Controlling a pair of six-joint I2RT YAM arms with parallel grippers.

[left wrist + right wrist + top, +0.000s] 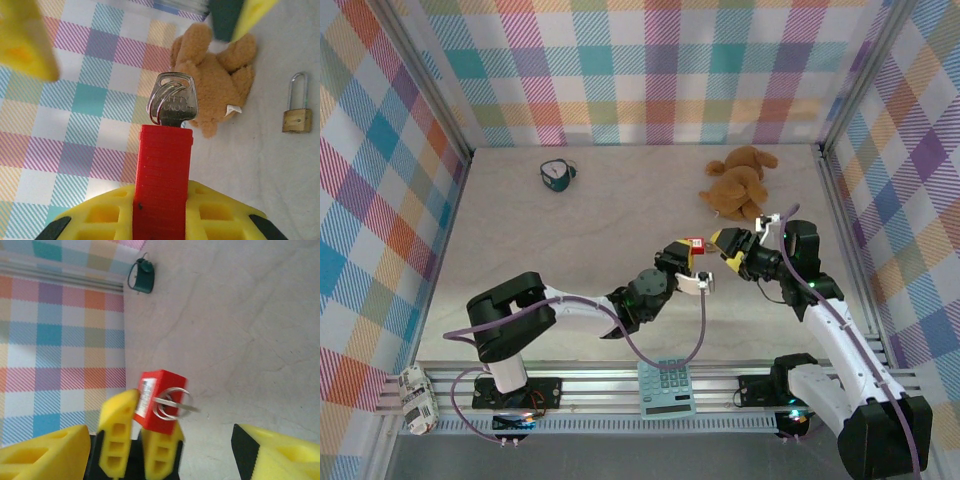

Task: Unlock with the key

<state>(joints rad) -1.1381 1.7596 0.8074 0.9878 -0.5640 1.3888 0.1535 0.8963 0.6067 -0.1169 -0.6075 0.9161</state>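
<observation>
Above table (570,240) centre | left claw (686,252) pinching red padlock (162,180), key (172,105) in it | right claw (728,252) spread beside

Top camera looks down the beige bench (570,230) from behind; both wrist cameras closely face the red plastic padlock (162,180).

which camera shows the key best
The left wrist view: the key stands centred and sharp, its head and rings sticking out of the red lock. The right wrist view shows it smaller, edge-on and blurred. In the top view the lock is a small red spot and the key is too small to make out.
</observation>
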